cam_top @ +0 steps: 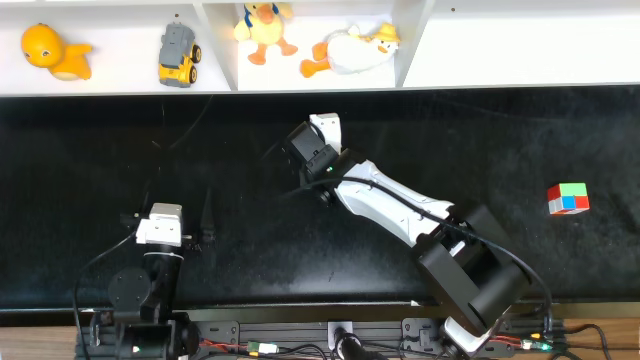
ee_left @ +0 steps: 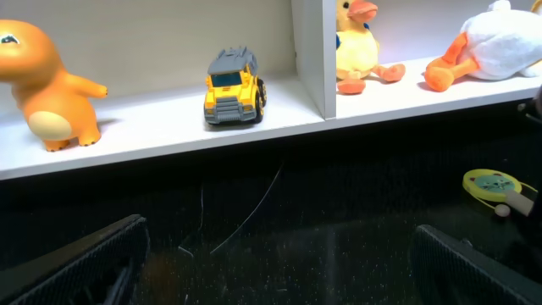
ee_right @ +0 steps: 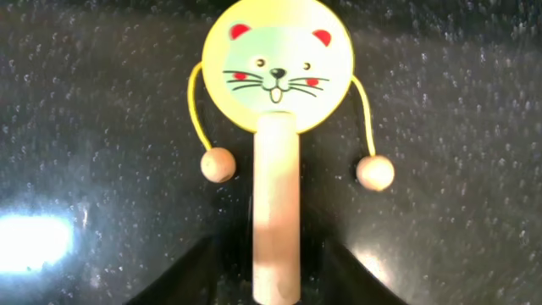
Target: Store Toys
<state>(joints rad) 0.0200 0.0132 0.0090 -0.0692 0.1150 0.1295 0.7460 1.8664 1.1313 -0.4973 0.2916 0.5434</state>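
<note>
One toy under the R gripper (ee_right: 276, 254): a rattle drum (ee_right: 278, 72), lying flat and face up on the black mat (cam_top: 480, 130), mid-table, short of the white shelf (cam_top: 120, 88). R jaws set narrow, straddling the wooden handle (ee_right: 277, 195) near its free end. A thin gap shows each side, so not clamped yet by my read. L gripper (ee_left: 275, 271) spread wide, holding nothing, raised well over the mat w/ shelf ahead. Handling est.: light, stiff wood. The smooth round handle may roll or twist in the grip if pinched off-centre. Two beads (ee_right: 218, 165) on thin cords are floppy, will prob. swing on lift, could snag the shelf edge. Disc too broad for the jaws and the face may be a thin skin, so no squeeze there. Best hold: handle approx. mid-length, jaws square across it, moderate force. Second loose toy, a coloured cube (cam_top: 568, 199), sits well apart at the mat's R side; hard, flat-sided, easy pinch across opposite faces. Shelf holds an orange figure (cam_top: 55, 50), a truck (cam_top: 178, 55), a yellow plush duck (cam_top: 265, 28) and a white plush (cam_top: 350, 50).
</note>
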